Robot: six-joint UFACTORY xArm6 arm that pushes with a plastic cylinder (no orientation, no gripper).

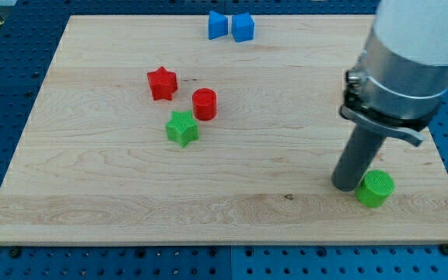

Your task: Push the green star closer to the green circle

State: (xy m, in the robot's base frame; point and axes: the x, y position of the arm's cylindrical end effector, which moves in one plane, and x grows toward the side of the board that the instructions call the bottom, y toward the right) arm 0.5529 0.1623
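One green star [182, 128] sits well left of my tip [346, 187], a bare rod touching the green circle [376, 189]; wooden board [232, 210].

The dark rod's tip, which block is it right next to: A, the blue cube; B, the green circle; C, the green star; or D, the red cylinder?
B: my tip stands just on the view's left of the green circle block, far from the green star block.

- You have two green blocks: one green star [182, 128], one green circle [376, 188].
- Two red blocks: one red star [162, 83], one red cylinder [204, 103].
- Two blue blocks [231, 26], far edge.
- One wooden board [92, 187].
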